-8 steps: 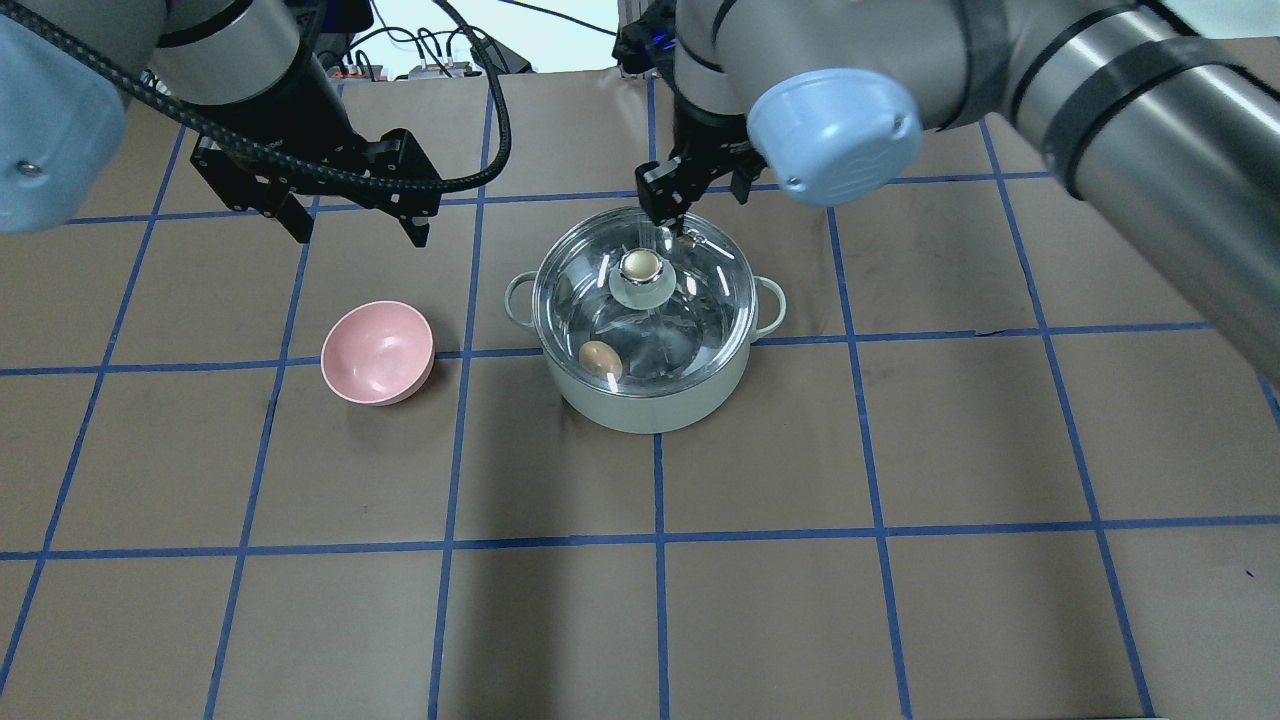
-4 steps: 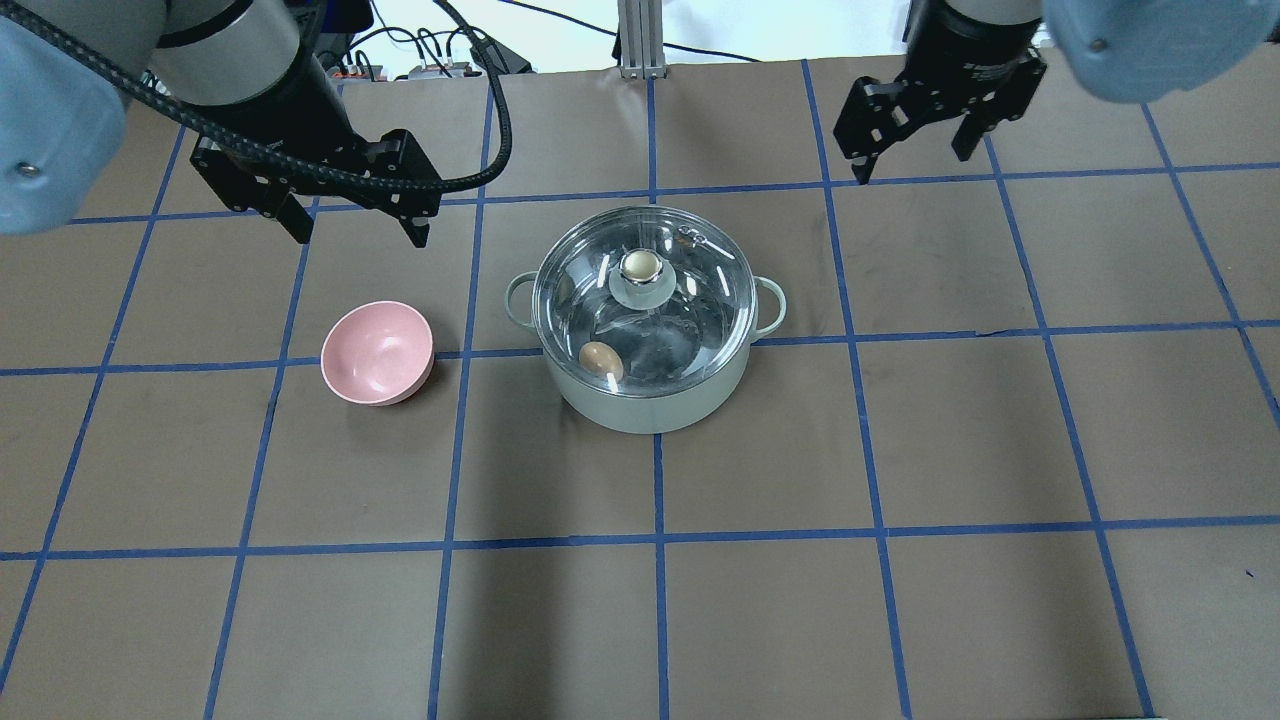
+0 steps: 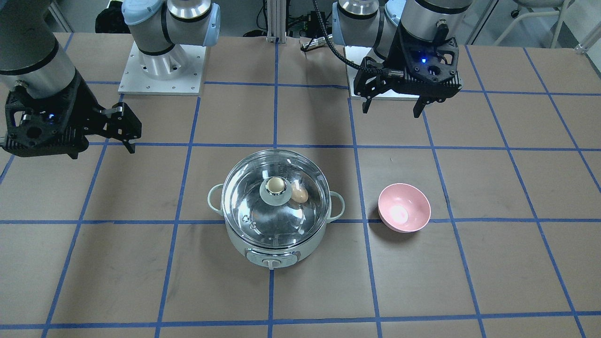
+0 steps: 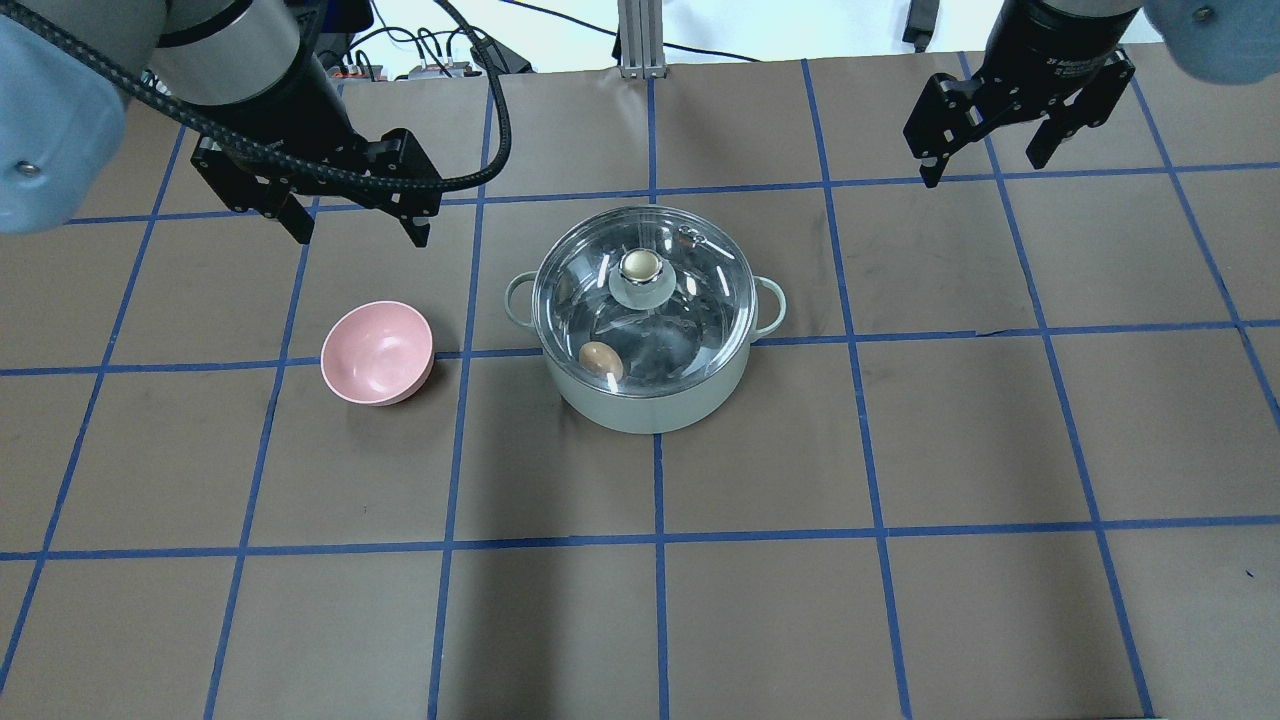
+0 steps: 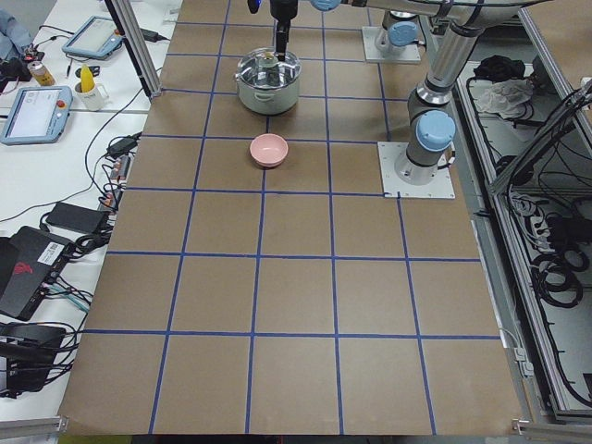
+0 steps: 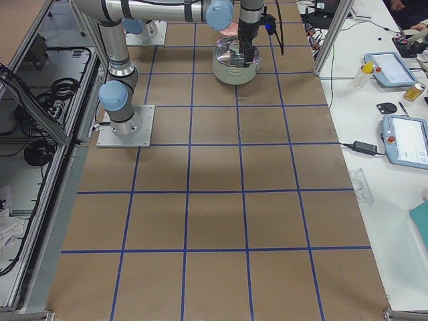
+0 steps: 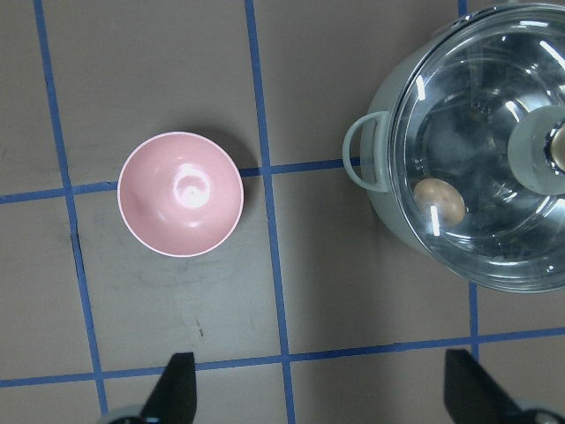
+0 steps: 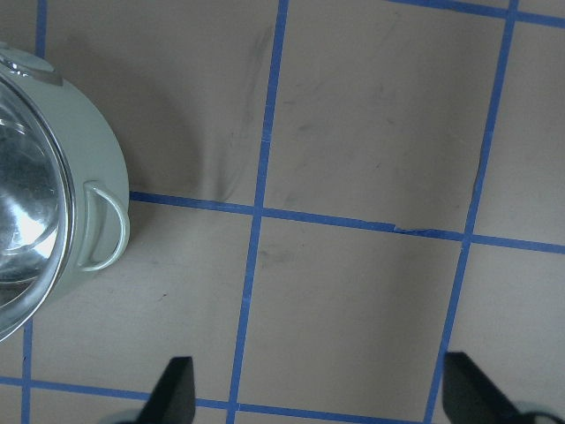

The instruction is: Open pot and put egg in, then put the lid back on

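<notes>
The pale mint pot stands mid-table with the glass lid seated on it, cream knob at the centre. The tan egg lies inside, seen through the glass; it also shows in the front view and the left wrist view. My left gripper hangs open and empty behind the pink bowl, left of the pot. My right gripper hangs open and empty at the back right, well clear of the pot. The right wrist view shows the pot's side handle and part of its body and lid.
A pink empty bowl sits left of the pot; it also shows in the front view. The brown table carries a blue tape grid. The arm bases stand at the back.
My right gripper has pulled back from over the lid knob and moved to the far right and back. The lid stays on the pot with the egg inside. The left arm has not moved.
</notes>
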`<state>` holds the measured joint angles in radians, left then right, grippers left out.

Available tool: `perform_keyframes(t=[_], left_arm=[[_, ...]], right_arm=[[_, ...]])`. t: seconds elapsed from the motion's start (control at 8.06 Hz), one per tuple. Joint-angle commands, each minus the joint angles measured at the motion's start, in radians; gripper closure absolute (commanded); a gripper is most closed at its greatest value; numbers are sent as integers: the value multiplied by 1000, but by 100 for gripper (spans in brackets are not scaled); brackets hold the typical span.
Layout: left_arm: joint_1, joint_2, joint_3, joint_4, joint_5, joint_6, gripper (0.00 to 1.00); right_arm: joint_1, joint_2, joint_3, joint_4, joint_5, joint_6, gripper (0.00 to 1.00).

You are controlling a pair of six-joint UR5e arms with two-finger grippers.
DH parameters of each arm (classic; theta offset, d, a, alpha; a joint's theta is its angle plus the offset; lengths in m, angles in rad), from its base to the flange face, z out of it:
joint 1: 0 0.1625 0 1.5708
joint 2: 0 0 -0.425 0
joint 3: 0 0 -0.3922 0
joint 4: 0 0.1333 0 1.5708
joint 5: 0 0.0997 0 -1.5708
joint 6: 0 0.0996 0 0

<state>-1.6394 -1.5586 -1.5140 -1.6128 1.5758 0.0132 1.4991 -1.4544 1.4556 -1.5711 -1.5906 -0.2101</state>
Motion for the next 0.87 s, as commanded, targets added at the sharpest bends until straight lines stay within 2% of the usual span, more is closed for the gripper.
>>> perform_keyframes(t=[0.0, 0.74], left_arm=[[6, 0, 2, 1, 4, -7, 0], [4, 2, 6, 1, -7, -6, 0]], right_arm=[[-2, -3, 21, -1, 1, 0, 0], [1, -64, 25, 22, 11, 0, 0]])
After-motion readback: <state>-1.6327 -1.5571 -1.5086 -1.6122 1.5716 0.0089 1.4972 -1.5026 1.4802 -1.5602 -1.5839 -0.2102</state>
